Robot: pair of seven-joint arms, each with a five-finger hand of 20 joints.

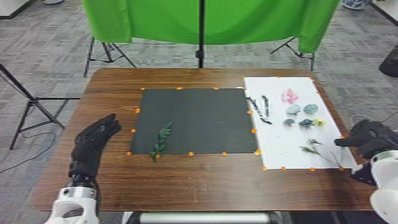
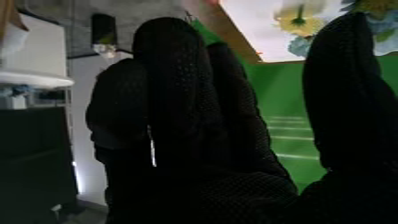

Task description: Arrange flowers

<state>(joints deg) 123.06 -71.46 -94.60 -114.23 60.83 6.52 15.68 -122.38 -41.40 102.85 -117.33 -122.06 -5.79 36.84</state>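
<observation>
White paper (image 1: 277, 90): yellow flower (image 1: 318, 122) near right fingers (image 1: 346, 142).

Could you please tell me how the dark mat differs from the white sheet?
The dark mat is wider than the white sheet, but shorter from front to back. The dark mat bears one leafy sprig; the white sheet bears several flowers. Both lie flat on the table, with orange marks along their edges.
</observation>
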